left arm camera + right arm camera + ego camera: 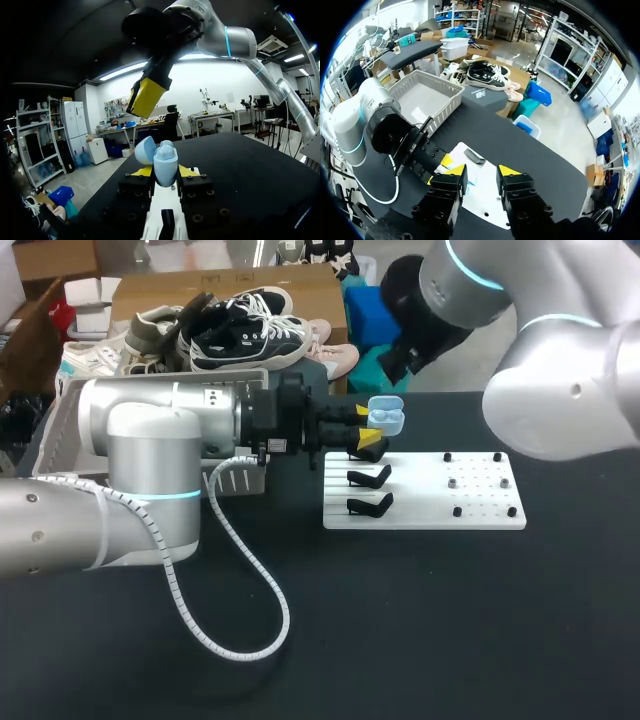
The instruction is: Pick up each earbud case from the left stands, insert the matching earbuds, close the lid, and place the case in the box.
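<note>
My left gripper (368,426) is shut on a light blue earbud case (388,418) with its lid open, held just over the back of the white stand board (470,502). In the left wrist view the case (165,167) stands upright between the yellow fingertips (144,171), and its lid (145,150) is tipped to one side. My right gripper (481,171) hangs above it, open, with nothing between its fingers. One of its yellow fingertips (146,97) shows over the case. Three black stands (370,476) on the board are bare.
A grey slatted basket (422,97) stands at the table's back left, behind my left arm. The left arm's white coiled cable (250,580) loops over the dark tabletop. Small black pegs (457,511) dot the right half of the board.
</note>
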